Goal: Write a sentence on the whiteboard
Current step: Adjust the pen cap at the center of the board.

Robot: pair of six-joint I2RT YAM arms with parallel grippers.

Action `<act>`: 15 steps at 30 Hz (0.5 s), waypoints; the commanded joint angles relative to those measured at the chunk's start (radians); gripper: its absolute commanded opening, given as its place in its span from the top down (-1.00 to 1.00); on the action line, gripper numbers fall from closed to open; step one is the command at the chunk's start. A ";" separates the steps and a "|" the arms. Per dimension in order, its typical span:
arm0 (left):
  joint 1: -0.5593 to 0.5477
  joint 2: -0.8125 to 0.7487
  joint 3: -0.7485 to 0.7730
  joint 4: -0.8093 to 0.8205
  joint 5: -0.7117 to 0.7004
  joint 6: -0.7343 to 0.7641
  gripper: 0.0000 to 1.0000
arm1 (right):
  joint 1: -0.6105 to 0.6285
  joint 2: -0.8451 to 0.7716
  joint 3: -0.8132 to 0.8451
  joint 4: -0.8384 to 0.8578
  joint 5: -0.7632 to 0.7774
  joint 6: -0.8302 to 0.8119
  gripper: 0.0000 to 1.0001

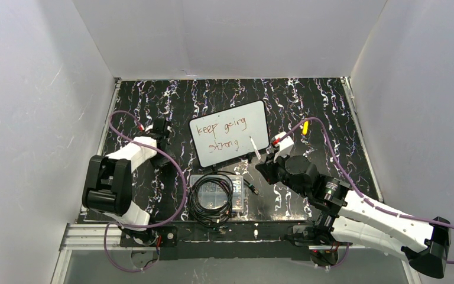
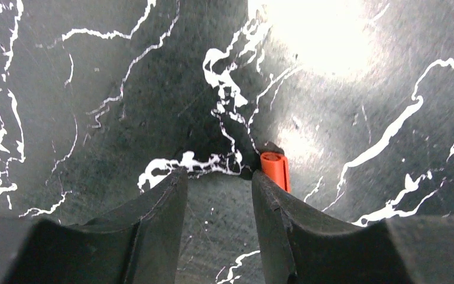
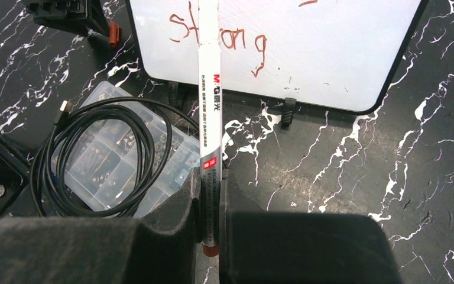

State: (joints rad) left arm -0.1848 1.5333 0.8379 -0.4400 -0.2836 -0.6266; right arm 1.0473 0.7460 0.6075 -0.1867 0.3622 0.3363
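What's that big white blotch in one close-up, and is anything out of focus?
Left wrist view: glare bleaches the glossy table at upper right. Right wrist view: the marker and whiteboard are sharp, the right gripper near the lens is soft. Top view: evenly lit.

The counter (image 1: 331, 100) is black with white veins like marble, and plain white walls (image 1: 35, 89) stand on three sides of it. Near its front edge, about the middle, lies a clear plastic box (image 1: 240, 202) with many compartments that hold small metal pieces (image 3: 97, 177). A thin black cable (image 1: 193, 200) lies coiled on its lid.
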 commanded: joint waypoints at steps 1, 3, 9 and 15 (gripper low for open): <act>0.027 0.054 0.020 -0.011 -0.058 0.022 0.15 | -0.001 -0.015 0.030 -0.013 0.036 -0.013 0.97; 0.034 0.072 0.031 0.004 -0.048 0.030 0.15 | -0.002 -0.018 0.030 -0.017 0.040 -0.013 0.97; 0.039 0.042 0.052 0.006 0.019 0.018 0.17 | -0.001 -0.022 0.028 -0.025 0.043 -0.013 0.97; 0.038 -0.038 0.023 0.016 0.097 -0.033 0.16 | -0.001 -0.016 0.024 -0.009 0.029 -0.010 0.97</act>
State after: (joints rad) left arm -0.1513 1.5646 0.8772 -0.4049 -0.2359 -0.6231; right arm 1.0473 0.7391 0.6075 -0.2310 0.3836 0.3363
